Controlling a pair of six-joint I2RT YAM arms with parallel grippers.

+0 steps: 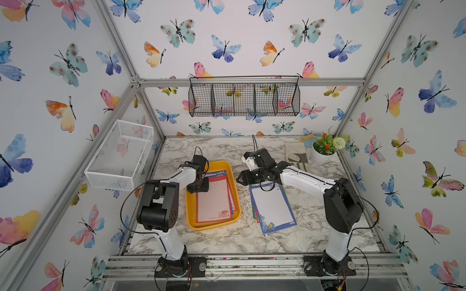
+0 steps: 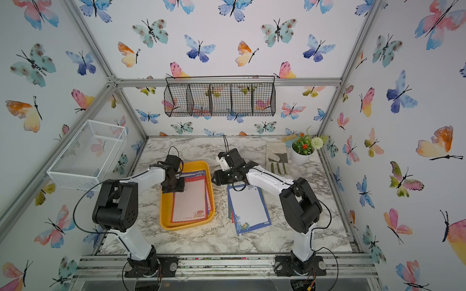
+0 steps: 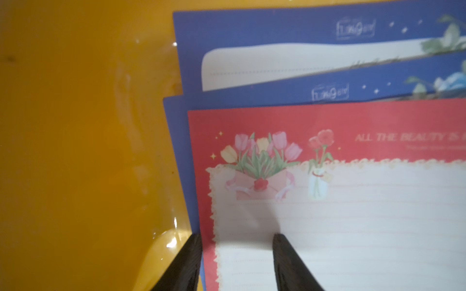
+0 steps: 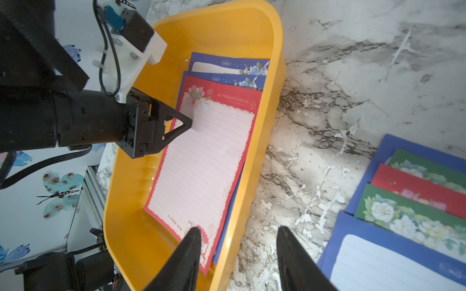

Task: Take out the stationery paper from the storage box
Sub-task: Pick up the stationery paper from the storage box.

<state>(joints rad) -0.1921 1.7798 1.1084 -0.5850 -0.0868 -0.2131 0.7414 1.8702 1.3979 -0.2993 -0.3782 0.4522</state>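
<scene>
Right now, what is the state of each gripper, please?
Left gripper: open, jaws astride the red sheet's edge.
Right gripper: open, holding nothing.

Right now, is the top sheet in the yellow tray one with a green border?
No, the top sheet in the storage box has a red border, with blue-bordered sheets showing beneath it.

The left arm [image 1: 176,176] and right arm [image 1: 302,179] each have glossy white shells between bulky black joint housings [image 1: 343,204]. Both arms rise from black bases [image 1: 174,264]. Thin black cables [image 4: 58,157] run along both arms. On the left wrist, a white bracket [image 4: 136,58] with small screws carries a black camera block and a blue plug [image 4: 113,17]. The left claw [image 3: 238,236] and right claw [image 4: 239,230] are matte black with tapered, pointed fingers.
</scene>
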